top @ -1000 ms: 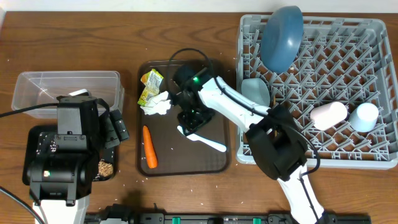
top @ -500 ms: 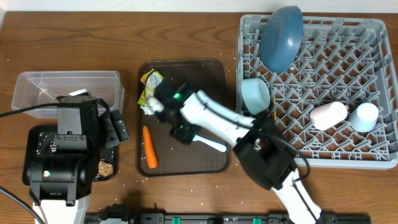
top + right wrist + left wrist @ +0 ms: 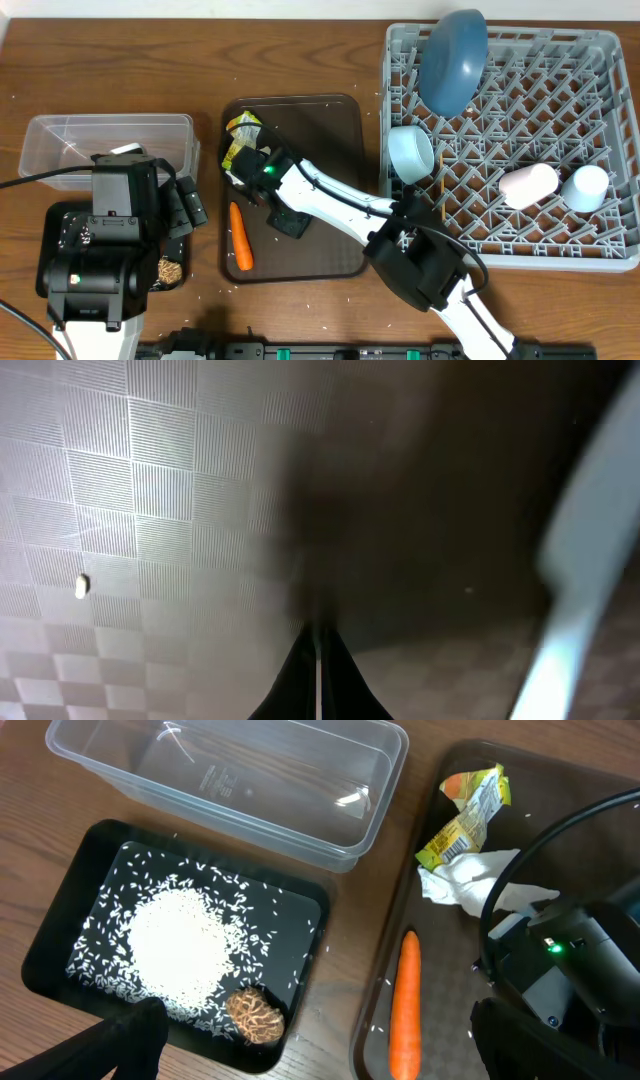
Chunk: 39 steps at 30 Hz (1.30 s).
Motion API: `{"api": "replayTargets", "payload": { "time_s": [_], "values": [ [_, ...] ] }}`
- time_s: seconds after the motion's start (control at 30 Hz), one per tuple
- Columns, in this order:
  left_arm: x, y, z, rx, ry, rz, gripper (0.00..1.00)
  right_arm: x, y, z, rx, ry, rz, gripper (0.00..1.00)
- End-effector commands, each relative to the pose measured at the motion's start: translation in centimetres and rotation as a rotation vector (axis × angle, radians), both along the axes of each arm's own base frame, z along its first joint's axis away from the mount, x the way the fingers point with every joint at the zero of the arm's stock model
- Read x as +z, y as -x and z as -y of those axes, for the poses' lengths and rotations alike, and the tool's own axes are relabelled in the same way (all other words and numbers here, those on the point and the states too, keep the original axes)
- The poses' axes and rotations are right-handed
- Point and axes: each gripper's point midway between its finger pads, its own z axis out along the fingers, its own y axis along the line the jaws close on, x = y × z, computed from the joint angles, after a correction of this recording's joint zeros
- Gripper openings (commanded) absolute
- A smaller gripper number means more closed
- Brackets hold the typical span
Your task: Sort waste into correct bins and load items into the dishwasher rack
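Observation:
My right gripper (image 3: 286, 222) (image 3: 318, 652) is shut with nothing in it, tips low over the brown serving tray (image 3: 330, 130). A blurred light blue utensil (image 3: 585, 550) lies just to its right. My right arm covers the utensil in the overhead view. An orange carrot (image 3: 240, 238) (image 3: 405, 1005) lies left of the gripper. The crumpled white tissue (image 3: 470, 885) and yellow-green wrapper (image 3: 240, 140) (image 3: 470, 805) sit at the tray's back left. My left gripper (image 3: 185, 210) (image 3: 320, 1050) hangs open over the black tray's (image 3: 300, 910) back right corner.
The clear box (image 3: 105, 140) (image 3: 230, 780) stands behind the black tray, which holds rice and a brown crumb lump (image 3: 255, 1015). The grey rack (image 3: 520, 130) at the right holds a dark blue plate (image 3: 452, 60), a bowl (image 3: 410, 152), a pink cup (image 3: 527, 183) and a light blue cup (image 3: 585, 185).
My right arm has turned above the brown tray, over the tissue and the utensil, and its gripper has shut. The left arm has not moved.

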Motion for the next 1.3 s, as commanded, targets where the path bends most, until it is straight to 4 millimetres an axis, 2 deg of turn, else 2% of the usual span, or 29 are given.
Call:
{"api": "replayTargets", "payload": {
  "time_s": [0.0,0.07,0.2,0.27,0.4,0.5,0.63,0.87,0.97,1.1,1.17,1.27],
  "values": [
    [0.5,0.0,-0.3,0.015,-0.01,0.012,0.98,-2.0,-0.2,1.2,-0.03,0.062,-0.006,0.01],
    [0.5,0.0,-0.3,0.015,-0.01,0.012,0.98,-2.0,-0.4,1.3,-0.033,0.067,0.001,0.01],
    [0.5,0.0,-0.3,0.015,-0.01,0.012,0.98,-1.0,-2.1,1.8,-0.091,0.093,0.087,0.02],
    [0.5,0.0,-0.3,0.015,-0.01,0.012,0.98,-0.1,-3.1,1.6,-0.112,0.068,0.097,0.1],
    [0.5,0.0,-0.3,0.015,-0.01,0.012,0.98,2.1,-5.7,0.4,-0.174,-0.042,0.101,0.15],
    [0.5,0.0,-0.3,0.015,-0.01,0.012,0.98,3.4,-7.1,-0.4,-0.155,-0.133,0.069,0.19],
    [0.5,0.0,-0.3,0.014,-0.01,0.012,0.98,3.5,-8.6,0.8,-0.142,-0.148,0.064,0.22],
    [0.5,0.0,-0.3,0.015,-0.01,0.012,0.98,2.1,-8.1,1.7,-0.122,-0.184,-0.029,0.25],
    [0.5,0.0,-0.3,0.014,-0.01,0.012,0.98,1.3,-7.3,1.8,-0.098,-0.179,-0.056,0.26],
    [0.5,0.0,-0.3,0.014,-0.01,0.012,0.98,0.6,-6.0,1.7,-0.059,-0.175,-0.096,0.32],
    [0.5,0.0,-0.3,0.015,-0.01,0.012,0.98,0.0,-5.8,1.8,-0.067,-0.172,-0.099,0.31],
    [0.5,0.0,-0.3,0.014,-0.01,0.012,0.98,-0.7,-5.9,2.0,-0.085,-0.176,-0.094,0.24]
  ]
}}
